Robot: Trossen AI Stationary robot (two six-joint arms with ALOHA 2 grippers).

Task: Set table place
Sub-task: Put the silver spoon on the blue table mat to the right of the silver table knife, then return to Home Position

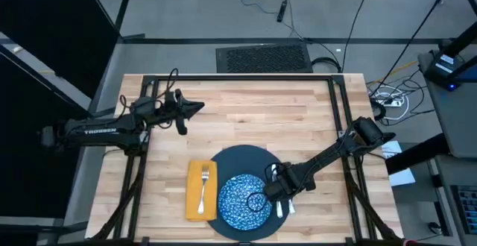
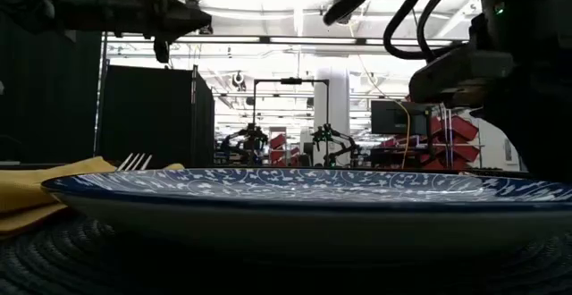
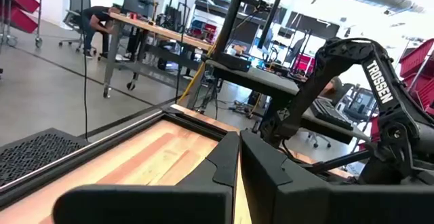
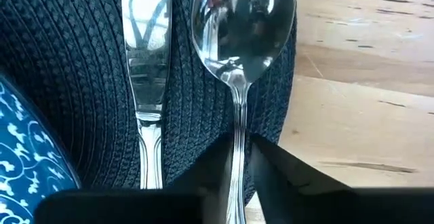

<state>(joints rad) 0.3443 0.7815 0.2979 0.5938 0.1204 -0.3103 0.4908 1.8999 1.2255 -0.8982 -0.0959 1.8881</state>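
**At the mat's right edge: spoon handle between the right gripper's fingers**

Directly ahead of the right gripper [image 4: 239, 157] lies the spoon [image 4: 243, 27], flat on the woven dark mat [image 4: 81, 81], its bowl pointing away from the fingers and its thin handle running back between them. The two dark fingers stand close on either side of that handle; whether they press it or have just let go I cannot tell. Just beside the spoon, on the side nearer the blue-patterned dish [image 1: 244, 200], the knife [image 4: 148, 61] lies parallel to it. Beyond the dish from this gripper, the fork [image 1: 203, 188] rests on the yellow napkin [image 1: 198, 192].

The spoon looks like polished steel: stiff, light and slippery, sitting low on a textured weave. I judge the handle the only sensible place to take it, pinched across its narrow width near the middle; the rounded bowl would slide out of a pinch. The mat should yield a little, which helps fingertips get under the metal. The dish is the fragile piece, so the fingers should stay clear of its rim.

The right arm reaches in from the table's [image 1: 298, 119] right side, stretched low with its wrist tipped down onto the mat. The left gripper [image 1: 195, 108] hangs well apart over the table's far left part, raised, fingers drawn together and holding nothing.
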